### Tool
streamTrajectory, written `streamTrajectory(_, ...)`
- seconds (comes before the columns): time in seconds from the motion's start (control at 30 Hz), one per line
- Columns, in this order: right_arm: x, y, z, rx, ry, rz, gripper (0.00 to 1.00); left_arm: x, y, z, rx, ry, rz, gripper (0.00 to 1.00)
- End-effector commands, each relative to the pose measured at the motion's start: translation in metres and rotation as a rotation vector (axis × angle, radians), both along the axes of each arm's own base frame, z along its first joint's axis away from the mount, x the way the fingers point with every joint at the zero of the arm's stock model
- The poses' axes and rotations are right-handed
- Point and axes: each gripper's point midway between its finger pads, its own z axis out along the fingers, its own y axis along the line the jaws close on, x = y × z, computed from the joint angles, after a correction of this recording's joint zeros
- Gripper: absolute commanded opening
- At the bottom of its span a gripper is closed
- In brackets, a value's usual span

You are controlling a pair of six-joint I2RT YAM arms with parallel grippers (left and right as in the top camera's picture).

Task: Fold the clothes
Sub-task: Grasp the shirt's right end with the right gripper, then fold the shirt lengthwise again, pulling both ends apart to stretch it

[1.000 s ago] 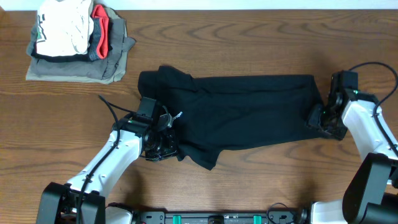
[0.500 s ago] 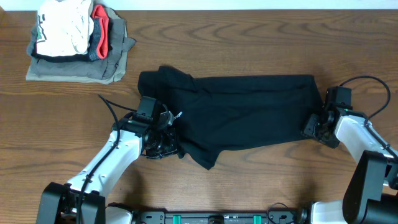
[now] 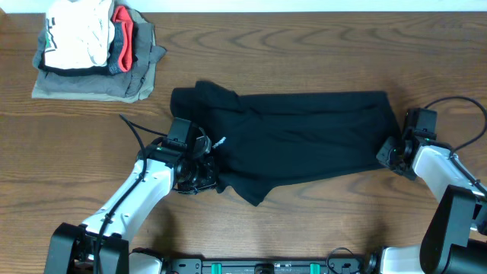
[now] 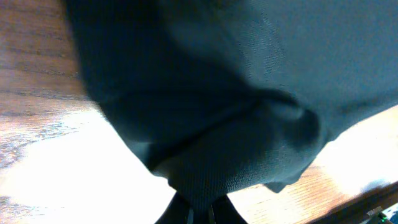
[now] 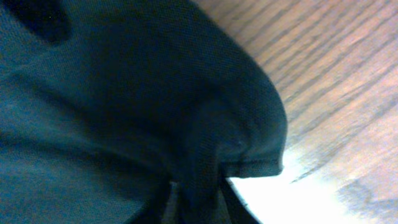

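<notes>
From above, the black T-shirt (image 3: 304, 137) lies spread across the middle of the surface (image 3: 304, 61), well apart from the pile of other clothes (image 3: 91, 53) in the upper left. The left hand (image 3: 204, 171) is at its lower left edge, the right hand (image 3: 388, 154) at its right end. In the left wrist view, that hand pinches a fold of shirt at bottom centre. The right wrist view shows the right hand likewise clamped on cloth. I think both hands should lift together and evenly, so the fold comes out straight.

Dark wood-grain table (image 3: 304, 68), glare patches
</notes>
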Motion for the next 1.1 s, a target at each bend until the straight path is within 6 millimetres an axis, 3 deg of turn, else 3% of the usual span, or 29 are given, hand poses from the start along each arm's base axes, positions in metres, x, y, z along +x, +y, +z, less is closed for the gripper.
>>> streamTrajectory(0.0, -0.025, -0.007, -0.013, -0.011, 0.082, -0.059, 0.01, 0.009, 0.005, 0.004, 0.020, -0.034, 0.005, 0.06)
streamTrajectory(0.2, -0.037, 0.001, -0.002, 0.028, 0.144, -0.053, 0.01, 0.016, 0.008, 0.023, 0.020, -0.067, 0.021, 0.06)
streamTrajectory(0.43, -0.044, 0.013, 0.040, 0.073, 0.118, -0.014, 0.03, 0.020, 0.011, 0.063, 0.003, -0.201, 0.036, 0.06)
streamTrajectory(0.67, -0.051, 0.021, 0.073, 0.084, 0.032, 0.006, 0.08, 0.015, 0.015, 0.077, 0.006, -0.237, 0.056, 0.06)
streamTrajectory(0.77, -0.047, 0.020, 0.075, 0.074, 0.011, 0.018, 0.07, 0.029, 0.021, 0.077, 0.048, -0.296, 0.076, 0.06)
streamTrajectory(1.07, -0.007, 0.009, 0.083, 0.029, -0.141, 0.030, 0.07, 0.108, 0.014, 0.103, 0.033, -0.604, 0.128, 0.06)
